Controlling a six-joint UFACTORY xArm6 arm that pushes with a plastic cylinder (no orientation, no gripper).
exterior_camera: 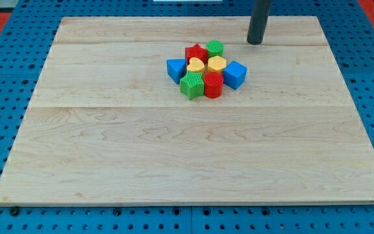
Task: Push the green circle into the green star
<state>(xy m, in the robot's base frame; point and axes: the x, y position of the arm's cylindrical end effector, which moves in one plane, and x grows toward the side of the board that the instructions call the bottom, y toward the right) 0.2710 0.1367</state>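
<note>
While clear of green circle (215, 47), my tip (255, 43) upper right.

my tip (255, 43) stands toward the view's upper right of the clustered blocks (206, 68), apart from them.

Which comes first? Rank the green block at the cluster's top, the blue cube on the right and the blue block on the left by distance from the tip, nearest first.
From my tip:
1. Green block, top of the cluster, nearest.
2. Blue cube, cluster's right edge.
3. Blue block, cluster's left edge, farthest.
</note>
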